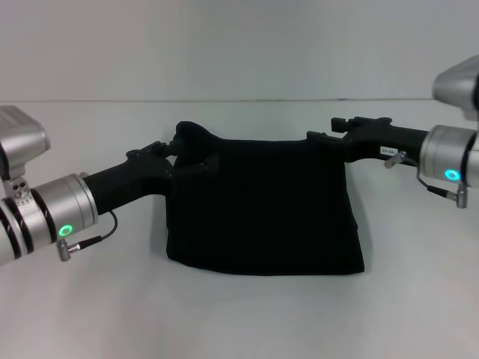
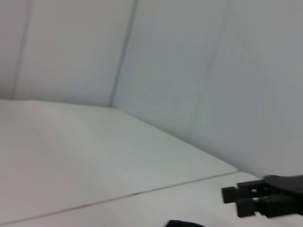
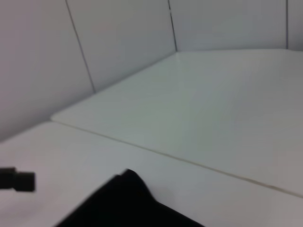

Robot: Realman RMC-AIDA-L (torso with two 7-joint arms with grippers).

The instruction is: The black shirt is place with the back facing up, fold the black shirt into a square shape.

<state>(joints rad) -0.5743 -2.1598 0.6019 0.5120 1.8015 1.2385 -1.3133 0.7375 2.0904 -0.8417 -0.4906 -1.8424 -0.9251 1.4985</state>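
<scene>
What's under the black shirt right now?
The white table shows around the black shirt, which lies folded on it; anything beneath the fabric is covered.

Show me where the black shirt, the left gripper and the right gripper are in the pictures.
black shirt [image 1: 266,209], head view, middle of the folded cloth.
left gripper [image 1: 178,147], head view, fingertips at the shirt's far left corner.
right gripper [image 1: 329,134], head view, fingertips at the shirt's far right corner.

Silver wrist cylinders, green ring lights; black forearms; thin cables, seemingly grey.
</scene>
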